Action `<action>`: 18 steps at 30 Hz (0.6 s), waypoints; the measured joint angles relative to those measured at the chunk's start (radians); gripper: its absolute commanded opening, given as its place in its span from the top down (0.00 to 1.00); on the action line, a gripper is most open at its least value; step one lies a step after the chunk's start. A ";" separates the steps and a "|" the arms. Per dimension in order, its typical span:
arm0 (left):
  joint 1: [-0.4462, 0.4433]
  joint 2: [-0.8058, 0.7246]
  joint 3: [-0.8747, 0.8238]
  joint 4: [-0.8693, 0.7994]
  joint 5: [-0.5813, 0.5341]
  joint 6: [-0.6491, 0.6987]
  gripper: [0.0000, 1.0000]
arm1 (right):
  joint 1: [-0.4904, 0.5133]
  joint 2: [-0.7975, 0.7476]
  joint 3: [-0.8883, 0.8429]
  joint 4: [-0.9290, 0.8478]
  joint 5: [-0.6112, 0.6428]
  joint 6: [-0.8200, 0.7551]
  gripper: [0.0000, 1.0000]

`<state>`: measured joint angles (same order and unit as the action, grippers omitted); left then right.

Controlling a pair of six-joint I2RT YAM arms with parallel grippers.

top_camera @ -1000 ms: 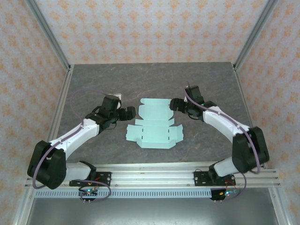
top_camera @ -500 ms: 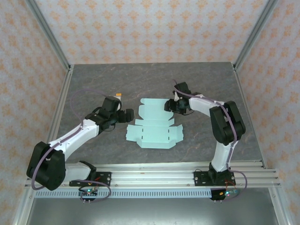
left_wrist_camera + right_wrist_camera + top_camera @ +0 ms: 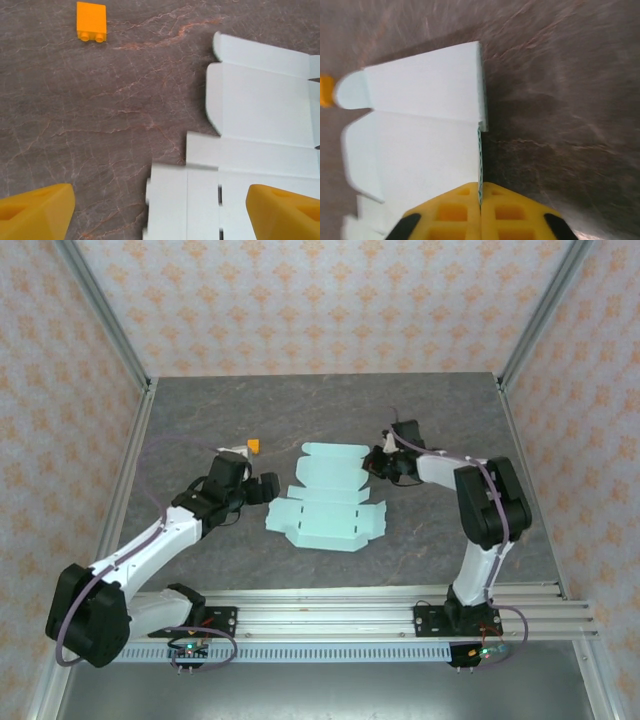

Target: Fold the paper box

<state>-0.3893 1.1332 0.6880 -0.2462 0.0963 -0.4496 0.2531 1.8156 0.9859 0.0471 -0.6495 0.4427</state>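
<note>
The paper box (image 3: pixel 325 520), mid-desk, is pinched at its right edge by the right fingers (image 3: pixel 455 215), left fingers (image 3: pixel 282 212) spread wide alongside.

**Our Tally of the Scene**

We count one paper box (image 3: pixel 328 502) (a single flat sheet, still unfolded), one small orange block (image 3: pixel 254 447), and two grippers: the left gripper (image 3: pixel 269 487) and the right gripper (image 3: pixel 376 462). There is one table (image 3: pixel 300 405).

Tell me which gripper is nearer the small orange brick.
Left. The left gripper hangs open close to the small orange brick, on its near side; the right gripper sits across the pale mint card sheet, shut on its right edge.
</note>
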 measured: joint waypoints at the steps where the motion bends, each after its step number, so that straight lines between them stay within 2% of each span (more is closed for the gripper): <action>1: 0.000 -0.014 -0.013 0.013 0.002 -0.020 0.11 | -0.021 -0.030 -0.037 0.048 -0.007 0.041 1.00; 4: 0.000 -0.032 -0.041 0.064 0.028 -0.086 0.11 | -0.067 -0.117 -0.119 0.186 0.003 0.154 1.00; 9: -0.002 -0.010 -0.067 0.150 0.095 -0.157 0.11 | -0.066 -0.240 -0.232 0.356 0.048 0.275 1.00; 13: -0.002 0.084 -0.067 0.217 0.137 -0.151 0.16 | -0.064 -0.276 -0.240 0.358 0.066 0.270 1.00; 18: -0.002 0.233 -0.065 0.277 0.174 -0.132 0.22 | -0.064 -0.294 -0.213 0.263 0.096 0.179 1.00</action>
<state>-0.3912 1.3659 0.6228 0.0303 0.2703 -0.5812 0.1890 1.5215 0.7731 0.3103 -0.5533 0.6212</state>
